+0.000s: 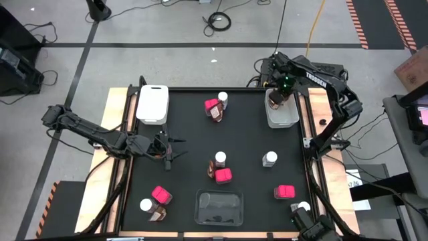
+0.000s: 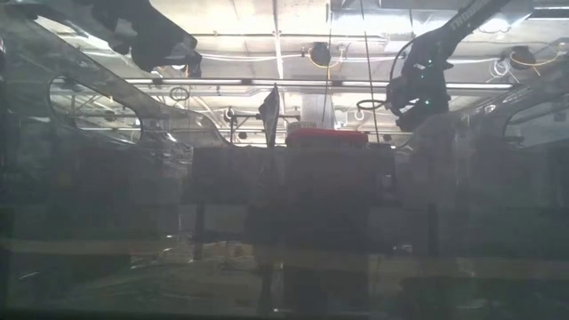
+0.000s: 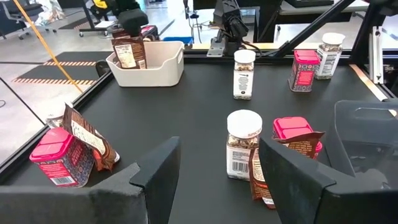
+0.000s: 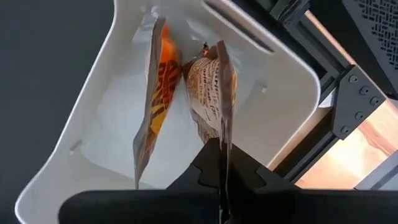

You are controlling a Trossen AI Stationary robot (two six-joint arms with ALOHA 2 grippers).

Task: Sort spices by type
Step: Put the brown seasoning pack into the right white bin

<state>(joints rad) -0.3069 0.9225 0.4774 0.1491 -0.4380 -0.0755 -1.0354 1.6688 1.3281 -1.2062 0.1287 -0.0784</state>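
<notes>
While the right end effector (image 4: 224, 168) hangs over the white tray (image 4: 74, 180) at the far right of the black surface (image 1: 194, 144), its fingers are seen pressed shut on the top edge of a brown spice pouch (image 4: 208, 102), which dangles directly below it inside the tray. Just beside that pouch, a second pouch (image 4: 155, 93) with an orange face leans against the tray floor. The step in hand is judged to be the depositing of a brown packet among its own kind; release is not yet made. For the next move, the fingers would need to be parted so that the pouch drops in beside the other, and the arm then raised clear.

The left end effector (image 3: 211, 168) is held low over the surface with its fingers apart and nothing between them. Ahead of it stand a white-lidded jar (image 3: 242, 143) and a pink box (image 3: 297, 134) with a brown pouch against it; further items remain scattered beyond.
</notes>
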